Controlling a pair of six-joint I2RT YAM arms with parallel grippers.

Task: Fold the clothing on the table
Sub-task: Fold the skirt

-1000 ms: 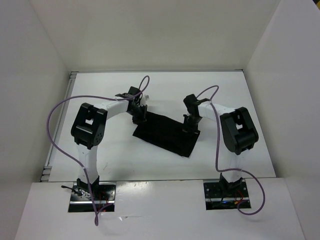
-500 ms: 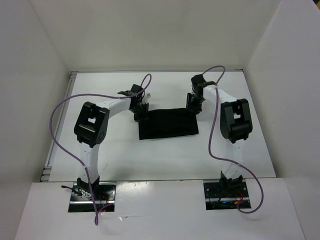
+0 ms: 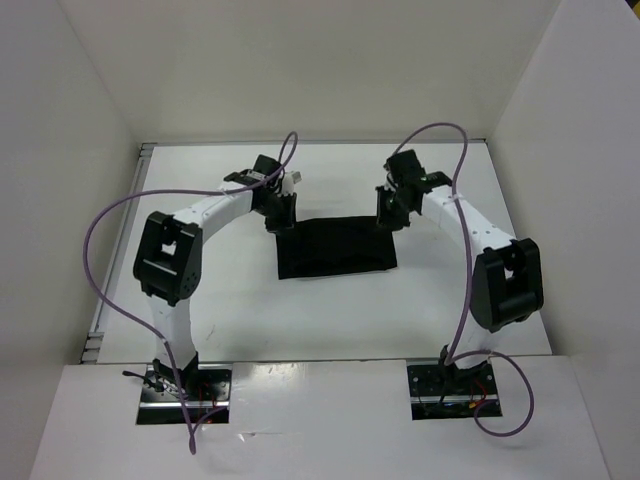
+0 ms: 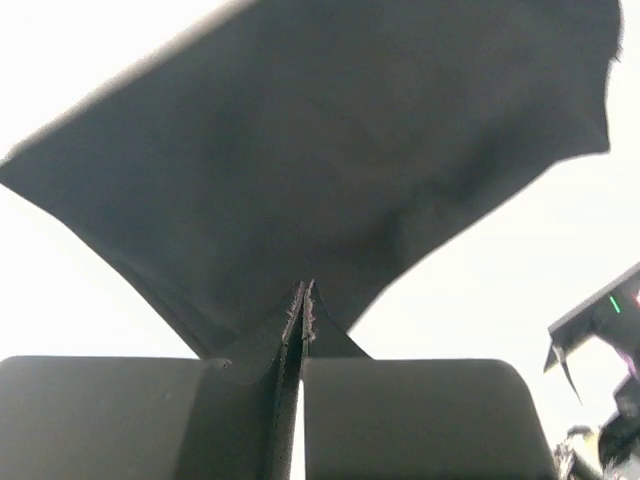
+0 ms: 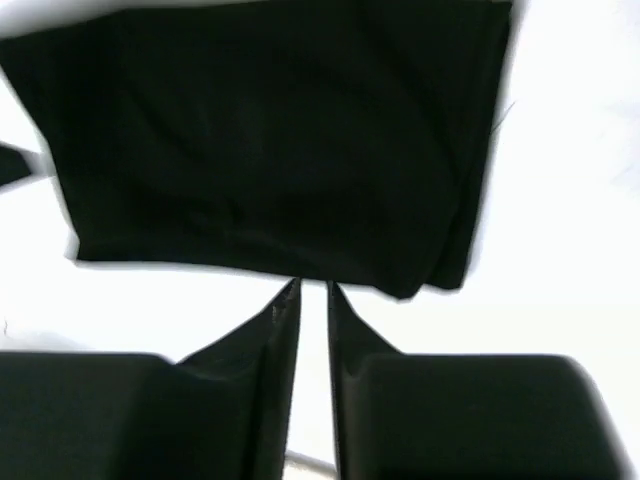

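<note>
The left claw [image 3: 281,222] is raised above the far left corner of the clothing [image 3: 335,247], shut but empty. In its wrist view the black fabric narrows to a point below where the two fingers meet, and only a hairline shows between them. From there the cloth fans out wide and smooth, away from the claw.

The clothing itself lies as a plain black rectangle in the middle of the bench [image 3: 220,300], longer from side to side, its near edge running roughly level. It lies between the two arms, and white surface shows all round it.

The right claw [image 3: 391,216] is at the far right corner, released: its fingers stand a little apart (a strip of white bench shows between them), with no fabric in the gap. Their tips come just up to the cloth's edge; whether they touch it I cannot tell.
</note>
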